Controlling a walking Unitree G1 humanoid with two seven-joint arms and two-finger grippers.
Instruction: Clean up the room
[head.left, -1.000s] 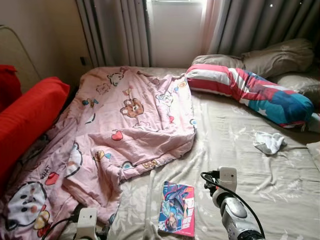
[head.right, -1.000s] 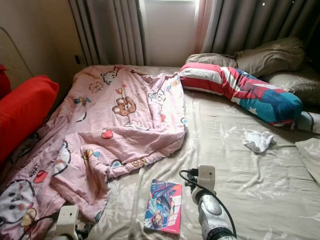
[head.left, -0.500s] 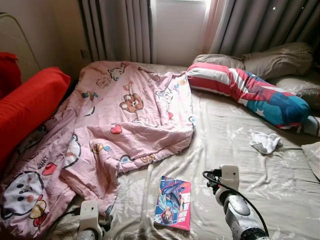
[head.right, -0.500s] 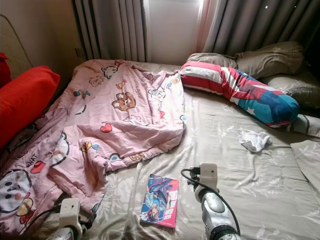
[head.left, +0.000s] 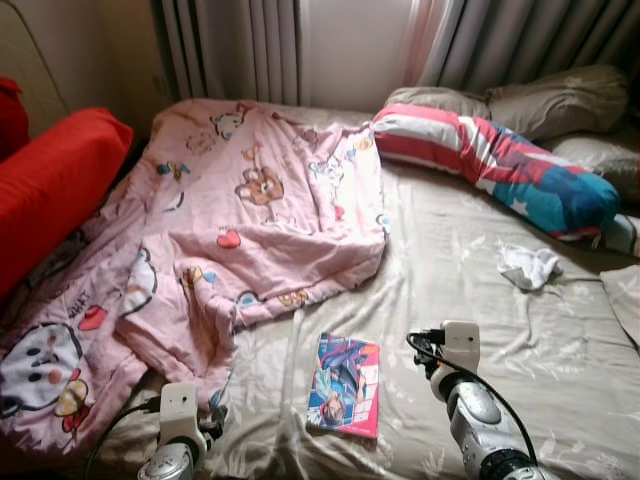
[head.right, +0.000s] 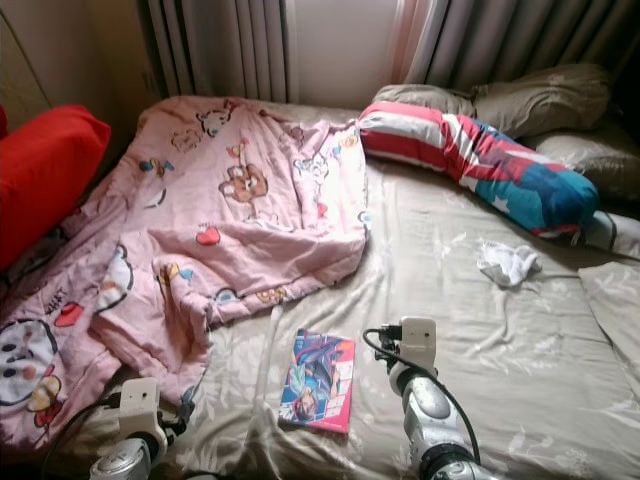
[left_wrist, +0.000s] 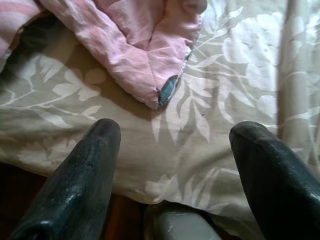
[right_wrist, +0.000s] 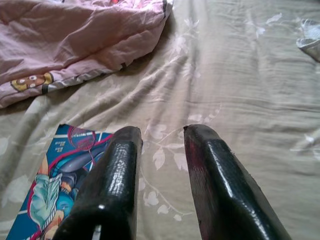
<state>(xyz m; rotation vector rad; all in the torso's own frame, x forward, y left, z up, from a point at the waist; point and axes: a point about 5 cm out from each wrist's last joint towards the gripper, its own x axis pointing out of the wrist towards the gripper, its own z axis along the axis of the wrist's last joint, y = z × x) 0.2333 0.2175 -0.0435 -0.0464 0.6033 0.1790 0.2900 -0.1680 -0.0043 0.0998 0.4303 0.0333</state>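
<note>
A colourful comic book (head.left: 345, 385) lies flat on the beige floral bed sheet (head.left: 470, 290) near the bed's front edge. A crumpled pink cartoon blanket (head.left: 250, 220) covers the bed's left half. A small white cloth (head.left: 528, 266) lies on the sheet at the right. My right gripper (right_wrist: 162, 135) hovers open just beside the comic book (right_wrist: 55, 195), nothing between its fingers. My left gripper (left_wrist: 172, 145) is open over the sheet's front edge, close to a corner of the pink blanket (left_wrist: 145, 55). Both wrists, left arm (head.left: 178, 410) and right arm (head.left: 465, 390), show at the bottom of the eye views.
A striped red, white and blue bolster (head.left: 500, 175) and beige pillows (head.left: 545, 100) lie at the head of the bed on the right. A red cushion (head.left: 50, 190) sits at the left. Grey curtains (head.left: 230, 50) hang behind.
The camera has tipped downward, so the bed sits higher in the picture. My left arm shows a little more at the bottom. The things on the bed have not moved.
</note>
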